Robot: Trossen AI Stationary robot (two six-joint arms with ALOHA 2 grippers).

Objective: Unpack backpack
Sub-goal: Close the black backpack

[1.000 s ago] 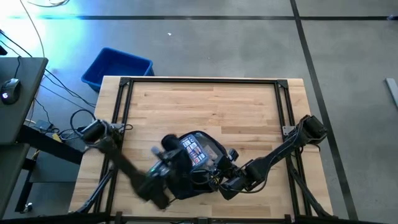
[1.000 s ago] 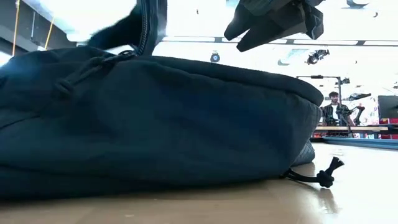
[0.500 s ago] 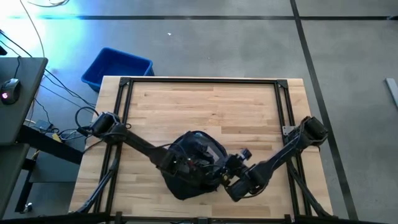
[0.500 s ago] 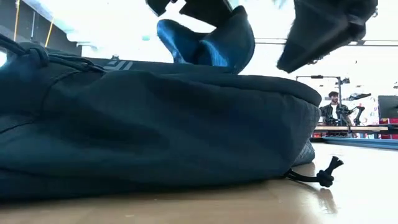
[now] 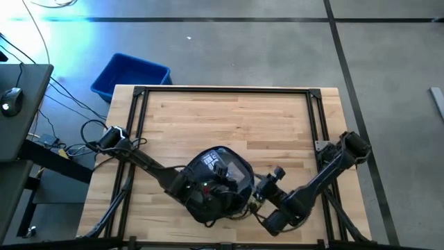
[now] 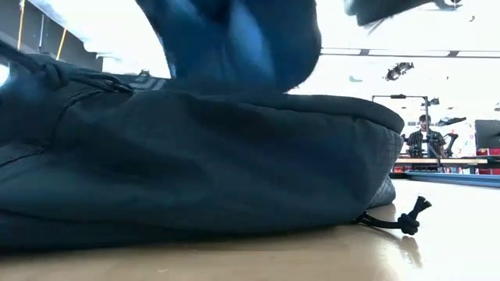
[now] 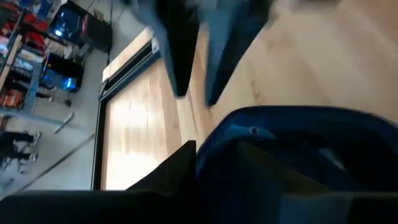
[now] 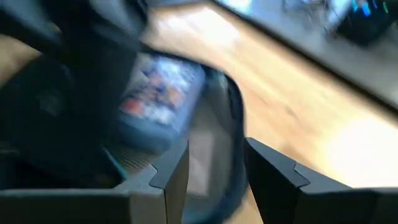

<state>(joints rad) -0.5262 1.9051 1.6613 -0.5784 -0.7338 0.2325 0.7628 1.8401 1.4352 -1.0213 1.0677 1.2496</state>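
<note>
The dark backpack (image 5: pixel 205 207) lies flat on the wooden table near its front edge and fills the low view (image 6: pixel 195 156). Its mouth gapes, and a package with a colourful print (image 5: pixel 216 164) shows inside (image 8: pixel 163 92). A blue-lined flap (image 6: pixel 234 47) stands up above the pack. My left gripper (image 5: pixel 201 186) reaches in from the left over the open mouth. My right gripper (image 5: pixel 254 198) is at the pack's right edge, with nothing between its fingers (image 8: pixel 214 180). My right gripper is part open and empty above the backpack, at the pack's right side. It comes slanting down from the table's right. The pack lies on the table.
A blue bin (image 5: pixel 130 75) stands on the floor beyond the table's far left corner. A black frame (image 5: pixel 222 90) borders the tabletop, whose far half is bare wood. A zipper pull (image 6: pixel 408 222) trails from the pack. A person (image 6: pixel 422 140) is far off in the room.
My left arm has swung from the pack's near left side up over its open mouth. My right gripper has risen a little and moved slightly right. The blue-lined flap has risen and now stands tall and wide above the pack in the low view.
</note>
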